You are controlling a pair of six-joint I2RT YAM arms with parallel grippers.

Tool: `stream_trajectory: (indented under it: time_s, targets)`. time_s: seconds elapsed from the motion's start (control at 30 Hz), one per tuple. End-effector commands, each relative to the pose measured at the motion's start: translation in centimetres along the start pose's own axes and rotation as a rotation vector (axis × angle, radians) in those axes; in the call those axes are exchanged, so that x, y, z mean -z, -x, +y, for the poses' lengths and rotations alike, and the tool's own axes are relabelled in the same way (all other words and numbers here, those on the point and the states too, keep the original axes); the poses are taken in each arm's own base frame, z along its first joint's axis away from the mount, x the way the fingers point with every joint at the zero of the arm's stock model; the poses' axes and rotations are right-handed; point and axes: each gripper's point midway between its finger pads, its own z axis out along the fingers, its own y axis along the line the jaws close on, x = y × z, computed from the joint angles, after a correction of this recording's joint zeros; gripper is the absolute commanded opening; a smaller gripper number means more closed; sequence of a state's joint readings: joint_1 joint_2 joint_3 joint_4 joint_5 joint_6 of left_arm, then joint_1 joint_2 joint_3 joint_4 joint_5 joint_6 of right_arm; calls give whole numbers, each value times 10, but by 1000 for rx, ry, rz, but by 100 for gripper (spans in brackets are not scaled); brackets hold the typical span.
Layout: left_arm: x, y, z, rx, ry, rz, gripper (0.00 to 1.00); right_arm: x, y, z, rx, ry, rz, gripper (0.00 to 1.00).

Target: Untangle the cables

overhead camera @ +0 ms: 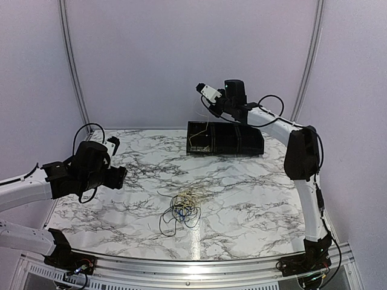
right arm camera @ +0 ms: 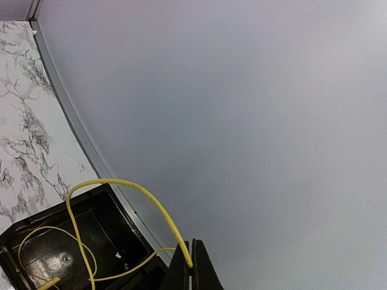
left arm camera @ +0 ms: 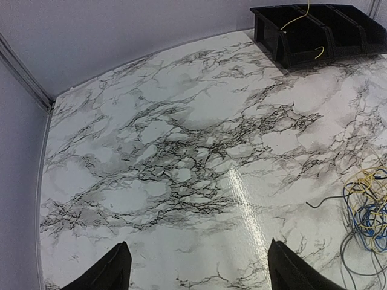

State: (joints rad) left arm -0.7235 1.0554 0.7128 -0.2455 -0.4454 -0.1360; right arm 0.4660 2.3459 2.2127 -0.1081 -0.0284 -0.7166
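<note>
The right gripper [right arm camera: 192, 263] is pinched tight on a yellow cable [right arm camera: 121, 183], held high above the black bin [overhead camera: 242, 142]; the cable's lower loops lie in the bin's leftmost compartment. The left gripper [left arm camera: 199, 275] hangs spread wide and empty over the marble table [left arm camera: 181, 151], whose middle bears a tangle of black, blue and yellow wires [overhead camera: 181, 208]

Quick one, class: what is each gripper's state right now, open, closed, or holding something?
Left gripper: open, holding nothing.
Right gripper: shut on the yellow cable, which trails into the black bin.
</note>
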Motion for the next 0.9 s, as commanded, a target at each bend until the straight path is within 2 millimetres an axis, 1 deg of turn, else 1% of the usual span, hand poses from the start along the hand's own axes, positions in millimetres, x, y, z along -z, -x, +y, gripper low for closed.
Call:
stream_trajectory:
  time_s: [0.0,0.07,0.13,0.23,0.3,0.37,0.43,0.47,0.53,0.6,0.67,0.8,0.87]
  targets:
    - [1,4,0,4,-9,-13,81,-11,-23,-3,20,-60,52,0]
    - [1,4,-1,4,-11,-11,81,-13,-22,-12,21,-108,54,0]
    - [1,3,-1,4,-12,-10,80,-9,-12,-28,7,-158,31,0]
    - [-1,2,-2,3,-16,-4,80,1,13,-48,-15,-189,-28,0]
    - [-1,2,-3,2,-18,-2,80,12,38,-64,-18,-224,-95,0]
    - [-3,2,-4,2,-21,3,80,21,55,-78,-19,-257,-137,0]
    - [-4,1,-5,0,-23,8,80,30,70,-92,-13,-299,-174,0]
    - [-4,0,-5,1,-25,11,80,34,76,-100,-9,-325,-192,0]
    - [-5,0,-6,0,-27,12,80,40,84,-109,0,-356,-217,0]
    - [-5,0,-7,-1,-30,15,80,41,87,-111,15,-367,-228,0]
    - [-5,-1,-7,-1,-31,16,80,38,84,-109,28,-367,-225,0]
    - [-6,-2,-8,-2,-34,20,80,26,68,-100,34,-358,-192,0]
    - [-6,-2,-8,-1,-36,20,80,19,59,-92,38,-340,-171,0]
